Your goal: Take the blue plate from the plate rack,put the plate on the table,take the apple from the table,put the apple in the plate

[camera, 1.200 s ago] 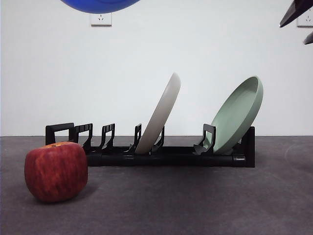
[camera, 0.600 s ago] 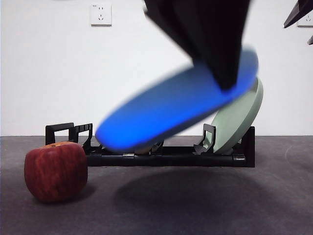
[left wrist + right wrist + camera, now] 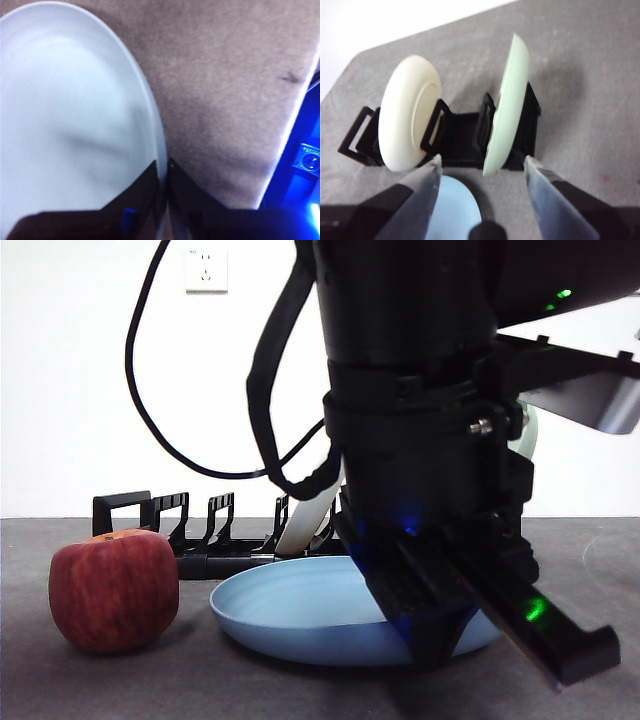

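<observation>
Blue plate down on the table, left gripper clamped on its rim.

Front view: the matte, shallow blue plate lies flat on the textured grey table, just near of the black slotted plate rack; a bulky black arm hides the plate's right part and that of the rack. The streaked red apple sits to the left, close beside the plate. Left wrist view: the left gripper has its jaws pinched onto the plate's raised rim. Right wrist view: the right gripper hangs with jaws spread wide and empty above the cream plate and pale green plate, blurred.
</observation>
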You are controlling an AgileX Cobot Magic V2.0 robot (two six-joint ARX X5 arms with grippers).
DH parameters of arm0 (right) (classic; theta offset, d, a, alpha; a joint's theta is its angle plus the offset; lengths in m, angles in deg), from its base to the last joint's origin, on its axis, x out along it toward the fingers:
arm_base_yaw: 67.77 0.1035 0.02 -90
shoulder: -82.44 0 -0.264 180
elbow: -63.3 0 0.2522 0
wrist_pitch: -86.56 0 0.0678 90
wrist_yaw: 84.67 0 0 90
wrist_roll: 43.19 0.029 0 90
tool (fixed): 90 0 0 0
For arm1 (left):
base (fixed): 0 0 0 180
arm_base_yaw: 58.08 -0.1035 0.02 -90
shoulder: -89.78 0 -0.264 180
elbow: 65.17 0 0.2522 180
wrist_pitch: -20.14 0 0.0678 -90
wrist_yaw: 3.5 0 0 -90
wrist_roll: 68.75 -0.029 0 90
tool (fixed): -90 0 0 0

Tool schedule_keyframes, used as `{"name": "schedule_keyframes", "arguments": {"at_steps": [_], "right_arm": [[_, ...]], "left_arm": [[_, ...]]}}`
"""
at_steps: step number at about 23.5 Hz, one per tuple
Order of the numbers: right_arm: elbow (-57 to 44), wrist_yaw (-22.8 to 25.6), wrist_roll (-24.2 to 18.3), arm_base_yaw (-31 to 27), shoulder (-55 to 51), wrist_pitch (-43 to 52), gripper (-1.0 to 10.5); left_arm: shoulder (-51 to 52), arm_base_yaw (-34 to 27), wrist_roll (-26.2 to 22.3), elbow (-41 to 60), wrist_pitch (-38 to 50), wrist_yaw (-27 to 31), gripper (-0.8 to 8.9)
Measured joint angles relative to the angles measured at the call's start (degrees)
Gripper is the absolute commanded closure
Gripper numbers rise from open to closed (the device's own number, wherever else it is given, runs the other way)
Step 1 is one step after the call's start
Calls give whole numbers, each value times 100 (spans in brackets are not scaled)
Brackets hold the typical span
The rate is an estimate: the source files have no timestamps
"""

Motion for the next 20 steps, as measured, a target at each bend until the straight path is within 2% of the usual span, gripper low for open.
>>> {"name": "schedule_keyframes", "arguments": {"at_steps": [2,3,4,7,10,13,16,18,20], "right_arm": [[0,-2,11,-2,0,-17,662],[0,-4,11,-2,0,-20,662],[0,-15,13,-2,0,-22,662],[0,-26,35,-2,-2,-28,663],[0,-481,52,46,-2,-35,662],[0,-739,55,262,-2,-35,660],[0,-761,57,643,-2,-13,644],[15,-756,55,975,-2,46,557],[175,-756,57,1410,61,44,534]], "left_arm": [[0,-76,9,2,-7,-413,434],[-7,-105,22,4,-13,-514,338],[2,-133,46,0,-9,-535,315],[74,-173,181,-20,-118,-560,314],[518,-157,315,-24,-308,-640,314],[1593,-168,356,-313,-238,-621,315],[2743,-334,361,-678,-175,-616,315],[3353,-619,363,-874,-249,-608,315],[3978,-1088,380,-953,-319,-590,315]]}}
